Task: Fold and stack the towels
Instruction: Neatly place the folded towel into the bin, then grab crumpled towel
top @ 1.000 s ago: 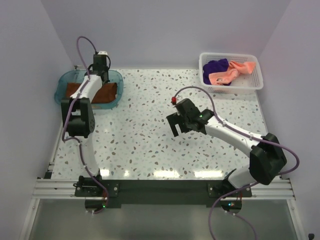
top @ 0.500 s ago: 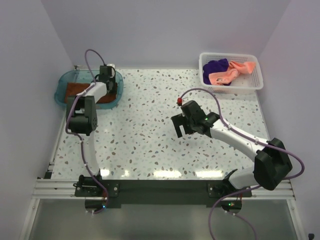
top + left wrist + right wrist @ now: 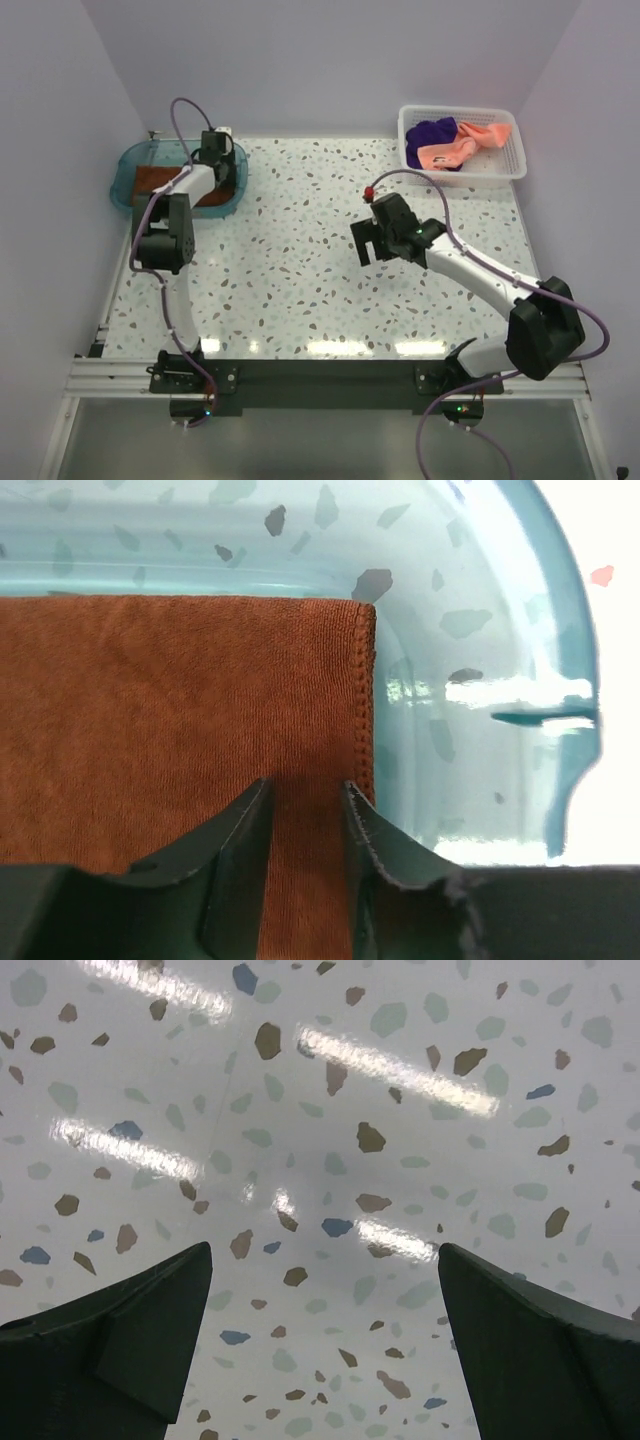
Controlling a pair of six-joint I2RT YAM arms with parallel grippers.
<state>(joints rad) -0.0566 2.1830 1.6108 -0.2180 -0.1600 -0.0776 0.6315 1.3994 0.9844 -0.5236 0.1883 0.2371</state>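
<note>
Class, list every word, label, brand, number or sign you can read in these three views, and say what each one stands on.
There are none: no legible text in any view.
The rust-brown terry towel, teal translucent plastic tray, white mesh basket and speckled table carry no words, labels or numbers.

We see white left arm (image 3: 175,305) and right arm (image 3: 470,272), black joints, purple cables (image 3: 186,100), black left end effector (image 3: 305,805) and right end effector (image 3: 322,1300).

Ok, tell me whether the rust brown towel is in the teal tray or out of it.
In. The rust brown towel lies flat inside the teal tray, its stitched edge short of the wall.
</note>
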